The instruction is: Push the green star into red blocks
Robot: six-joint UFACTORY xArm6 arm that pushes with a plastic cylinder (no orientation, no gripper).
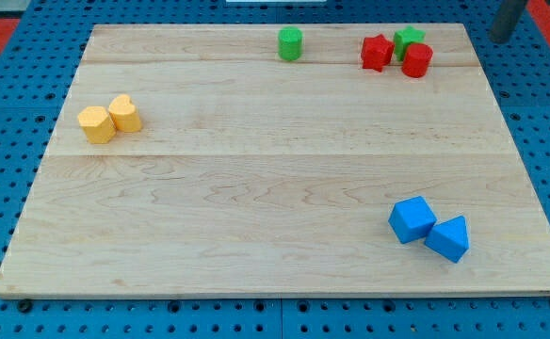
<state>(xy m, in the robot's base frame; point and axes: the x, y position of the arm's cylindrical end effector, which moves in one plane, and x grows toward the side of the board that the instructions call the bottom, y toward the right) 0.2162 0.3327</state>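
The green star (408, 39) sits near the view's top right of the wooden board, touching two red blocks. A red star-shaped block (377, 52) is at its left. A red cylinder (417, 59) is just below it and hides part of it. My tip (499, 36) is at the view's top right, just off the board's corner, well to the right of the green star and touching no block.
A green cylinder (290, 43) stands near the top edge, left of the red blocks. Two yellow blocks (97, 123) (124, 113) touch at the left. A blue cube (412, 218) and a blue wedge-like block (447, 237) touch at the bottom right. The board (256, 207) lies on a blue pegboard.
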